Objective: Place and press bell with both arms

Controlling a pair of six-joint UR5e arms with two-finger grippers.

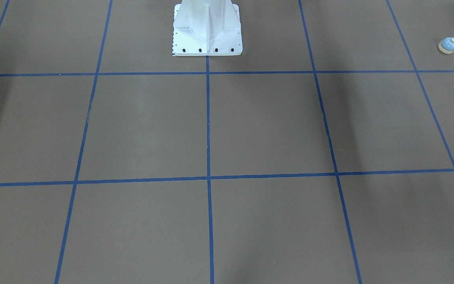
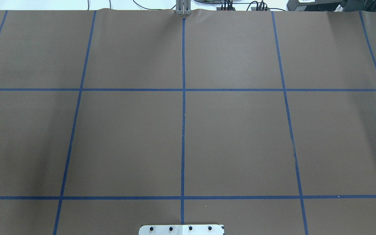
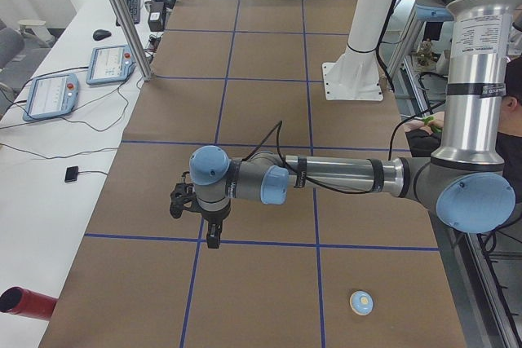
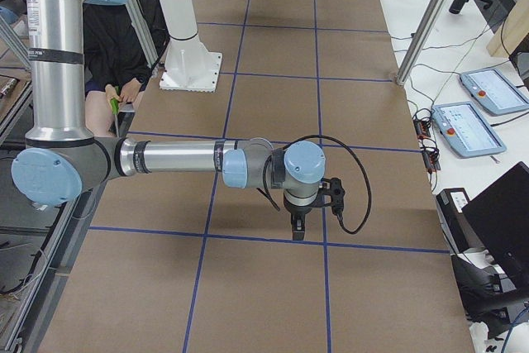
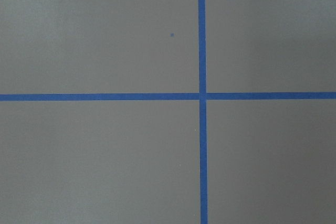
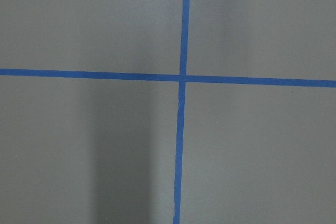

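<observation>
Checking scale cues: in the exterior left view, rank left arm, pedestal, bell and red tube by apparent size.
1. left arm, nearest the camera, so enlarged
2. pedestal
3. red tube
4. bell

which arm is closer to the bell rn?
The left arm. The bell lies on its side of the white pedestal; the right arm reaches out on the other side, with the bell far beyond it.
</observation>
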